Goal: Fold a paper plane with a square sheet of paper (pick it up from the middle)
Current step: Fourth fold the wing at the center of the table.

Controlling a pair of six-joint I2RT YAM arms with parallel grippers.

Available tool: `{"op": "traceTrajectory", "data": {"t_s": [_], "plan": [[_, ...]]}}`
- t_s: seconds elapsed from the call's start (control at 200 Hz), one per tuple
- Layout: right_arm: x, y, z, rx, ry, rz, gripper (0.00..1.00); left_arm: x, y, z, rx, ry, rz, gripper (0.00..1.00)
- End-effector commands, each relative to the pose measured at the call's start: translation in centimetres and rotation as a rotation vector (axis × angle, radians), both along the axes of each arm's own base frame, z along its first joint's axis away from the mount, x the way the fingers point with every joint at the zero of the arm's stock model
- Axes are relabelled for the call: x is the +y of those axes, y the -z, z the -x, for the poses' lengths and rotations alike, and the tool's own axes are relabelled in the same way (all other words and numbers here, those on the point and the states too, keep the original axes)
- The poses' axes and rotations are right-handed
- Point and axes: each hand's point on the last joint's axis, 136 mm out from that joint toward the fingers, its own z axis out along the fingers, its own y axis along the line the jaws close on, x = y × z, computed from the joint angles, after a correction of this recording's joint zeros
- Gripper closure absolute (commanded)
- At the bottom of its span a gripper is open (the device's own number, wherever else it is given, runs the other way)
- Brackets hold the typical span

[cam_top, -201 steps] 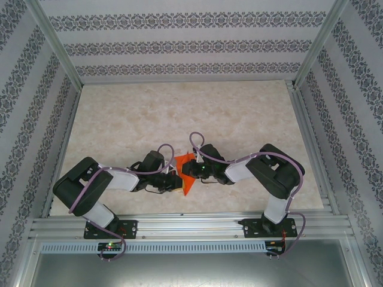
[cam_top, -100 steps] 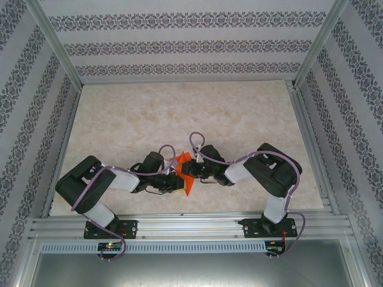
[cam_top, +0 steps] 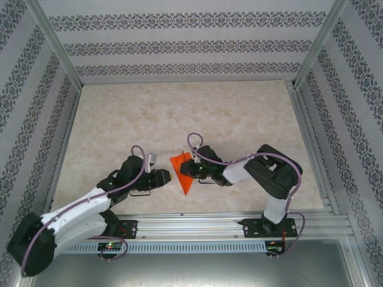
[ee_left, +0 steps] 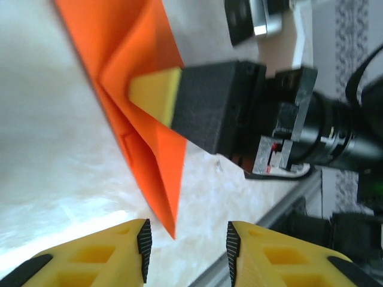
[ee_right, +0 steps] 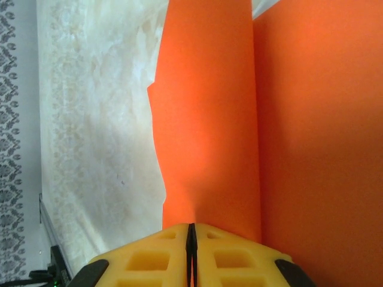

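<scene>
The orange-red paper (cam_top: pixel 184 180) lies on the table, folded into a long pointed shape with its tip toward the near edge. My right gripper (cam_top: pixel 190 169) is shut on a fold of it; its yellow fingertip (ee_left: pixel 154 94) sits among the layers of the paper (ee_left: pixel 149 149). In the right wrist view the shut gripper (ee_right: pixel 191 230) meets a raised strip of the paper (ee_right: pixel 209 119). My left gripper (cam_top: pixel 170 176) stands open just left of the paper. Nothing is between its jaws (ee_left: pixel 188 248), and the paper's tip ends a little ahead of them.
The marble-patterned table (cam_top: pixel 179 113) stretches away behind the arms. An aluminium rail (cam_top: pixel 191 224) runs along the near edge, close in front of the paper's tip. Patterned walls close in the back and both sides.
My left gripper has opened, let go of the paper and drawn back to the left, its jaws now higher above the table. The right gripper stayed shut on the paper.
</scene>
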Motion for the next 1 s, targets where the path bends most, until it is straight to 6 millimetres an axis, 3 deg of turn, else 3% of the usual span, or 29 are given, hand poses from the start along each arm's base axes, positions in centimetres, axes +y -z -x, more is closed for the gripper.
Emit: {"op": "traceTrajectory", "data": {"t_s": [0.0,0.12,0.53,0.749,0.994], "plan": [[-5.7,7.7,4.1,0.209,0.102,0.316,0.88,4.5,3.4,0.8,0.124,-0.183,-0.147,0.59],[-5.7,7.1,3.9,0.193,0.194,0.344,0.88,4.2,3.3,0.6,0.123,-0.170,-0.116,0.58],[-5.6,6.0,4.7,0.152,0.392,0.411,0.88,-1.9,1.4,-1.0,0.173,0.107,-0.031,0.58],[-4.8,5.3,4.6,0.141,0.364,0.369,0.87,-3.2,3.1,-1.1,0.230,0.115,0.019,0.60],[-4.7,5.5,4.7,0.146,0.363,0.350,0.87,-4.1,5.0,-0.1,0.280,0.161,-0.036,0.64]]}}
